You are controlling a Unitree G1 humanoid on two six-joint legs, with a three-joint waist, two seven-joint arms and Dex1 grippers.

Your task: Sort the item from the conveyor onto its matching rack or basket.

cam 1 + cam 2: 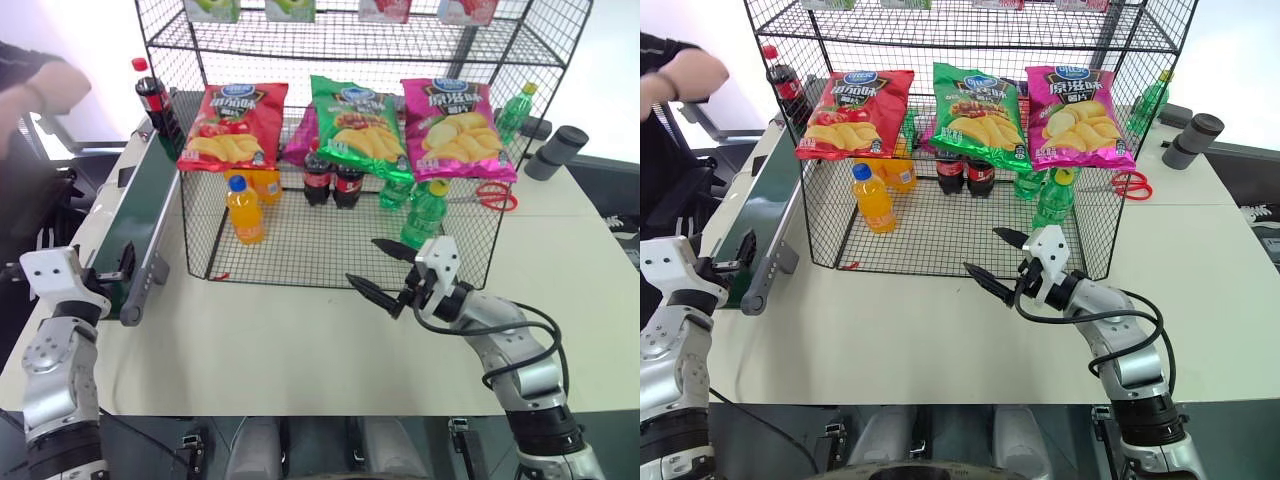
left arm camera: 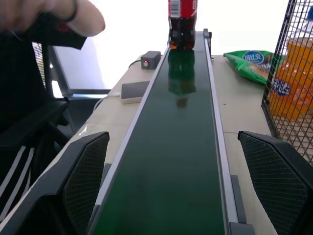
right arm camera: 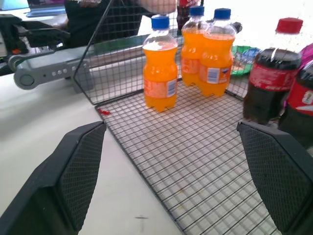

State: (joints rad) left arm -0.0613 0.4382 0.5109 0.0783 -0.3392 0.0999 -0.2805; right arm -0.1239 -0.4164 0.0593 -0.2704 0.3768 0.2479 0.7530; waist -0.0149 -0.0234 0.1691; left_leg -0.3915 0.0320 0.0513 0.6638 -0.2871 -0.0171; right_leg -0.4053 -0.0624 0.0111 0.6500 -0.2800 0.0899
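Observation:
The item, a cola bottle [image 1: 152, 100] with a red cap and red label, stands upright at the far end of the dark green conveyor [image 1: 140, 215]. My left gripper [image 1: 115, 265] is open at the belt's near end and points along the belt toward the bottle [image 2: 182, 24], well short of it. The black wire rack [image 1: 320, 250] stands right of the conveyor, hung with red, green and pink chip bags. In front of the rack's lower tier my right gripper [image 1: 362, 262] hangs open and empty, pointing left toward the orange bottles.
On the rack's lower tier stand orange soda bottles [image 1: 245, 210], two cola bottles [image 1: 335, 180] and green bottles [image 1: 425, 215]. A person's hand [image 1: 50, 85] hovers left of the conveyor's far end. Red scissors [image 1: 490, 195] and grey cylinders [image 1: 555, 150] lie right of the rack.

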